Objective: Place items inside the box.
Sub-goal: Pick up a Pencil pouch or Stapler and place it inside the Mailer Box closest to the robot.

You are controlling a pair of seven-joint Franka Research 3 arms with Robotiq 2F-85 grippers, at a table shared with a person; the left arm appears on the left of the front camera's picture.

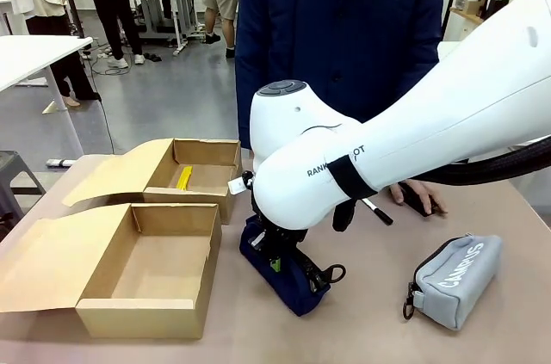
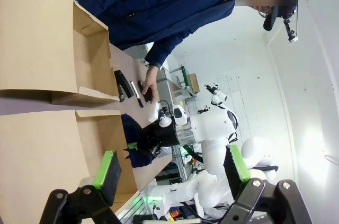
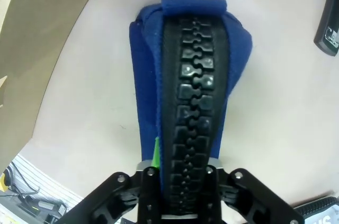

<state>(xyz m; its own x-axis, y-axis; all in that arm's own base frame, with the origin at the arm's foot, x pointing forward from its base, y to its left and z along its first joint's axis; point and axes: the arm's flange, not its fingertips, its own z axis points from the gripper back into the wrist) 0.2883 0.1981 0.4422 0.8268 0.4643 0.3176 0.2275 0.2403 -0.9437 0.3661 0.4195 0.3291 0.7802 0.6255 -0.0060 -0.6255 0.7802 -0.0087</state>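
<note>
As the right gripper [image 3: 180, 181] is pinching the navy zip pouch [image 3: 151, 65] near one end, its black fingers are pressing in on either side of the zip, with a sliver of green pad showing beside the fabric. The pouch is lying on the table [image 1: 370, 330] near the middle, just beside the near cardboard box [image 1: 142, 317], with the white right arm bending down over it. It is looking bright blue up close and dark navy from the front. A broad black zip with chunky teeth is running along its top ridge, a blue fabric tab is folding over the far end, and a black ring is hanging from the end nearer the grey zip pouch [image 1: 456, 282]. That grey pouch is lying well apart on the table and is carrying white "CAMPUS" lettering on its side. The yellow utility knife [image 1: 183, 177] is lying inside the far cardboard box [image 1: 185, 196]. The small black stapler [image 2: 123, 85] is sitting on the table near the person's hand [image 1: 419, 198]. The left gripper [image 2: 172, 166] is hanging with its green-padded fingers spread wide, nothing between them.
</note>
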